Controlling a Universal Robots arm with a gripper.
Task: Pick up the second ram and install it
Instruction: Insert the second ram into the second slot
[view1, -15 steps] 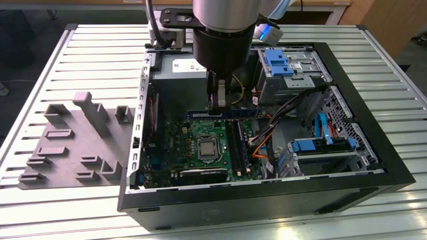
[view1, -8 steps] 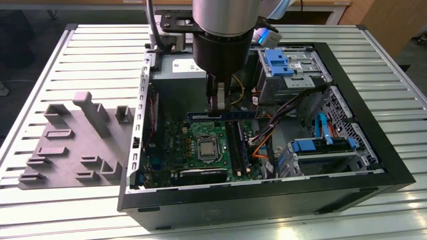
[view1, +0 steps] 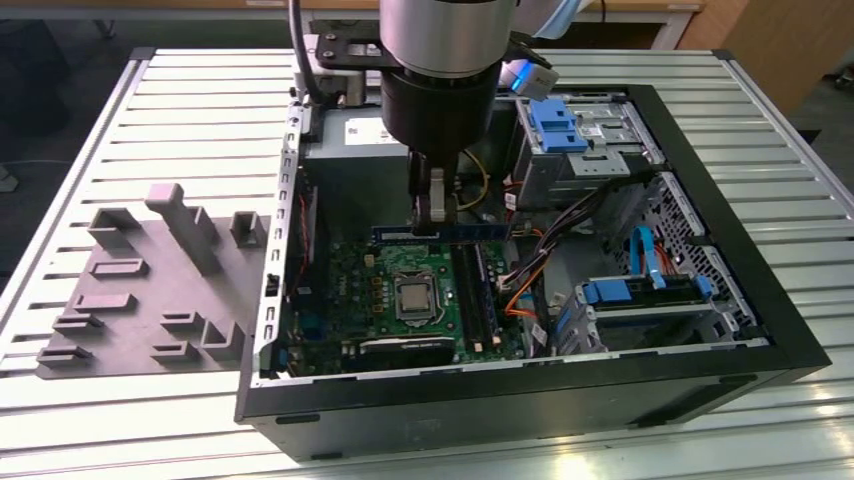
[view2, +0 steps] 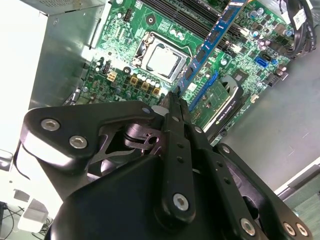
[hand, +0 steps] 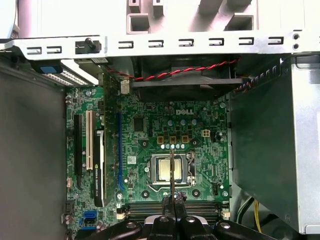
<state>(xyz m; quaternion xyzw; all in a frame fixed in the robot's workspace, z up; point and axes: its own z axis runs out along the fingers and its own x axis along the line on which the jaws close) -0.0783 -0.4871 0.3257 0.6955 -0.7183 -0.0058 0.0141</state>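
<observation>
Exterior view: my claw (view1: 430, 222) is closed tight on the second ram (view1: 475, 231) beneath it, mid-length; light, stiff, fragile, I judge.

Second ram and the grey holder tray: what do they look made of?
The second ram: dark-blue circuit board, likely fibreglass laminate, matte, carrying black chips. The holder tray: uniform matte grey with rounded moulded shapes, so probably plastic; can't confirm.
</observation>
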